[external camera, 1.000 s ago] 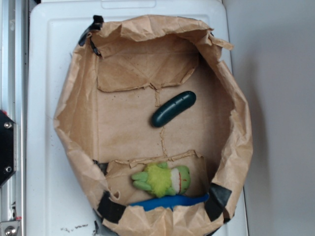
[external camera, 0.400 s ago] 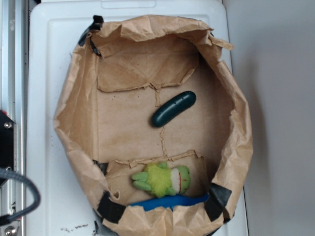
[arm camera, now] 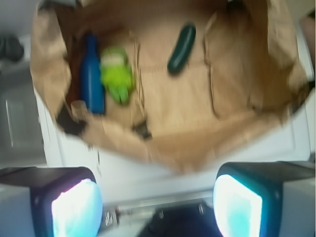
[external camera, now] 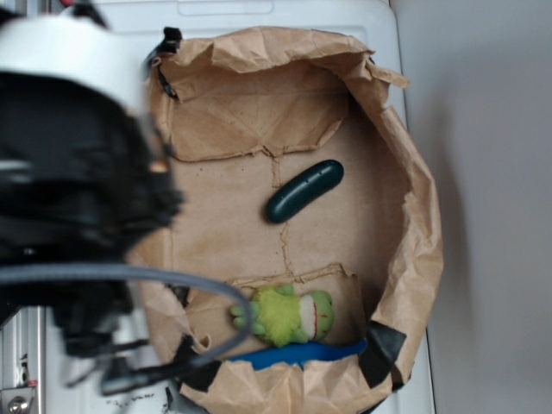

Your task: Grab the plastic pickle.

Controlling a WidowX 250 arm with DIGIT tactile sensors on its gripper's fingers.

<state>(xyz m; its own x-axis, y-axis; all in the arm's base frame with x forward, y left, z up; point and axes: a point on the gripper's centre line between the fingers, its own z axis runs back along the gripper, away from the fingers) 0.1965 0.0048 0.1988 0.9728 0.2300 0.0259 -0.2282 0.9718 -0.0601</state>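
Observation:
The plastic pickle [external camera: 304, 191] is a glossy dark green oblong lying at a slant on the floor of an opened brown paper bag [external camera: 423, 233], right of its middle. It also shows in the wrist view as the pickle [arm camera: 181, 48], far ahead near the top. My gripper [arm camera: 158, 207] is open; its two pale pads stand wide apart at the bottom corners with nothing between them, over the white surface outside the bag's rim. In the exterior view my arm [external camera: 78, 190] is a blurred black and white mass covering the bag's left side, well apart from the pickle.
A fuzzy light green plush toy [external camera: 289, 315] lies at the bag's near end beside a blue object [external camera: 297, 354]. The crumpled paper walls rise all round. The bag sits on a white plastic lid [external camera: 285, 10], with a metal rail [external camera: 17, 371] at the left.
My arm has swung in from the left edge and now covers the left third of the exterior view. The pickle, plush toy and bag have not moved.

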